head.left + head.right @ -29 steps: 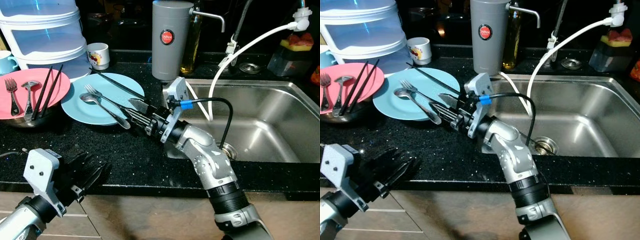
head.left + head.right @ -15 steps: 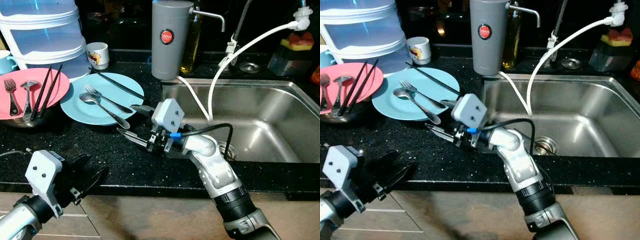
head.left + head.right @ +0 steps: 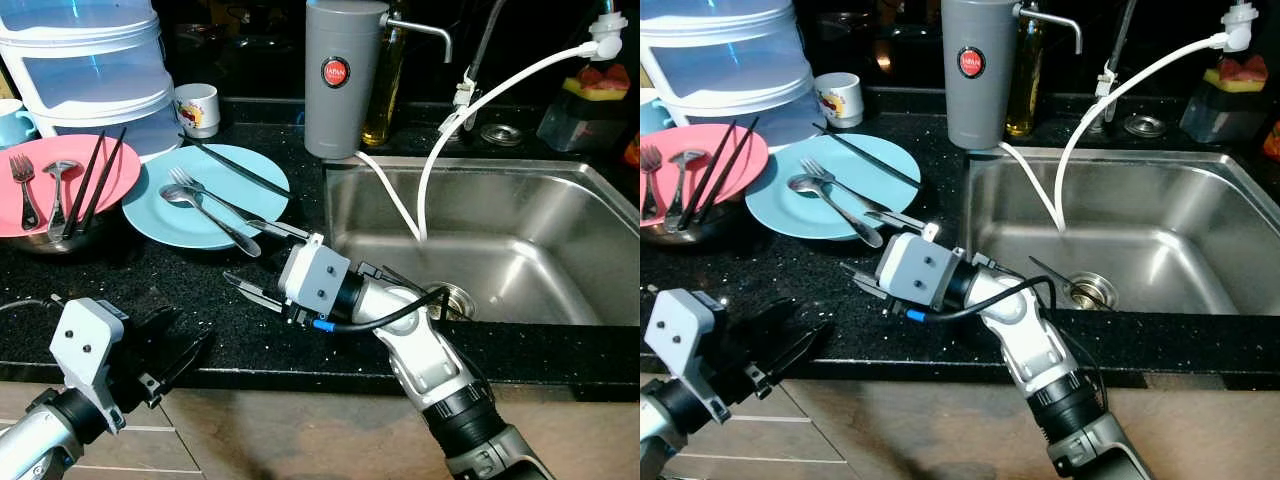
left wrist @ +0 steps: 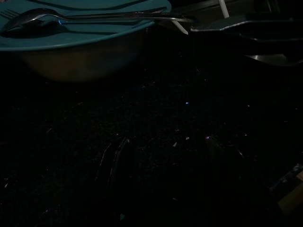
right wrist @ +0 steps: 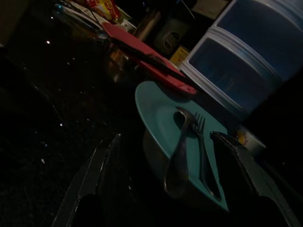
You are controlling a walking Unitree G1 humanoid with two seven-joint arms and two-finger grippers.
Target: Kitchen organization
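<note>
1. I am holding the right hand [image 3: 243, 289] low over the black surface [image 3: 200, 330], near its front edge, just in front of the blue plate [image 3: 205, 208]. Its fingers are standing apart with nothing between them, and the right wrist view is showing the plate past the two fingers [image 5: 90, 177].
2. The blue plate is resting on a bowl just left of the sink [image 3: 560, 200], carrying a spoon [image 3: 205, 215], a fork [image 3: 215, 198] and a dark chopstick [image 3: 235, 170] laid across its back rim.
3. The pink plate [image 3: 65, 185] is resting on a bowl near the surface's left edge, holding another fork [image 3: 25, 190], a spoon [image 3: 58, 195] and chopsticks [image 3: 95, 180].
4. I am keeping the left hand [image 3: 185, 360] at the front left edge of the surface, fingers parted and empty; its wrist view is dark but is picking out the blue plate's top and the bowl under it.
5. Stacked clear containers [image 3: 90, 70] and a white cup [image 3: 197, 108] are standing toward the back left corner, with a grey canister [image 3: 343, 80] at the sink's back left corner.
</note>
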